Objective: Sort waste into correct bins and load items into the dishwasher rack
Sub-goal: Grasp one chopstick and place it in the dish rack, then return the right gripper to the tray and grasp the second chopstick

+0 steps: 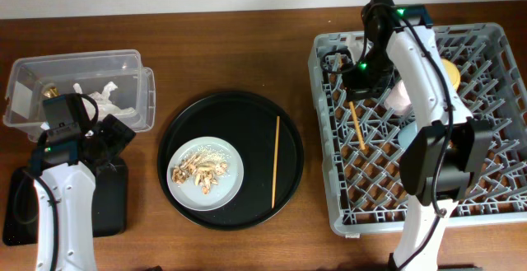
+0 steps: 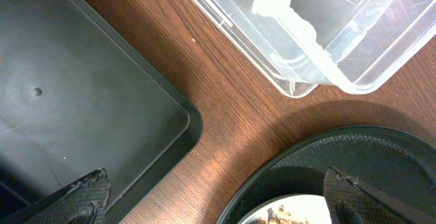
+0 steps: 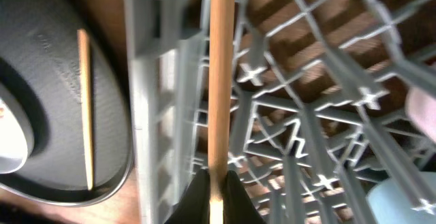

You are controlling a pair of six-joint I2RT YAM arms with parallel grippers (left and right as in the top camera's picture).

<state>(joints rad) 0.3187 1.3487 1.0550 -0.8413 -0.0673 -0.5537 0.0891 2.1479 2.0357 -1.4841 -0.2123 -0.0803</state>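
1. Currently, the step in hand looks like loading. The right end effector point(image 3: 218, 195) is pinching one thin wooden chopstick point(image 3: 219, 81) over the large square grey plastic dishwasher rack point(image 1: 486, 30), at the right of the overhead view.
2. The chopstick is held above the pegs in the rack's left part. I judge that the next move is to release it there, then rise straight up clear of the pegs.
3. The second wooden chopstick point(image 1: 276, 162) lies on the large round black tray point(image 1: 247, 110) at frame centre, beside the round grey-white plate point(image 1: 230, 184) carrying tan food scraps point(image 1: 199, 170).
4. The left end effector point(image 2: 214, 180) is spread and holds nothing. It hovers at lower left over the bench point(image 2: 225, 94), between the shallow black rectangular tray point(image 2: 82, 101) and the clear plastic rectangular tub point(image 2: 354, 54).
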